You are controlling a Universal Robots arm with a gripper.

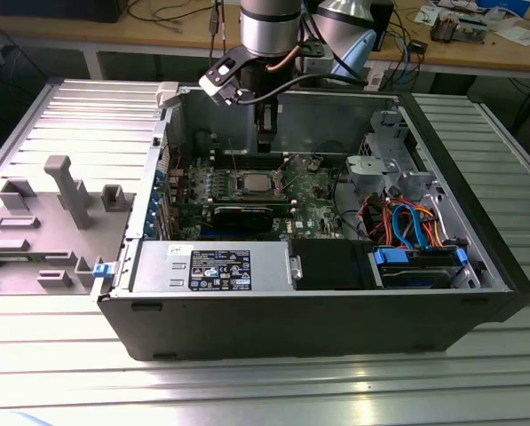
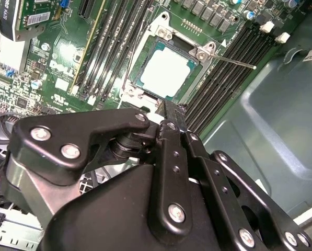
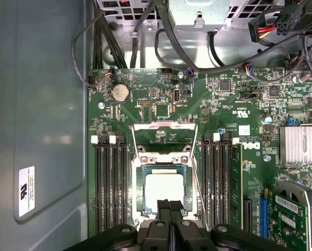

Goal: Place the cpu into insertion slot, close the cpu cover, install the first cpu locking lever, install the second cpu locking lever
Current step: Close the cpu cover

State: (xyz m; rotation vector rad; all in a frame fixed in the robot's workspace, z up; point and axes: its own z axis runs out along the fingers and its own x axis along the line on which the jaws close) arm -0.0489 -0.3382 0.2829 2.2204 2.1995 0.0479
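The cpu (image 3: 162,189) sits in the insertion slot (image 3: 140,194), cpu cover (image 3: 164,125) apparently raised; the gripper (image 3: 170,205), pinched closed and empty, hovers at its edge (a light, rigid, fragile chip, best held by edges).

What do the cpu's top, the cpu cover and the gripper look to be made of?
The cpu: matte silver metal top, evenly pale, with a green board edge around it. The cpu cover: thin grey sheet metal, probably steel, with bright edges. The gripper: matte black, anodised metal or hard plastic, hard to tell; silver screw heads stud it.
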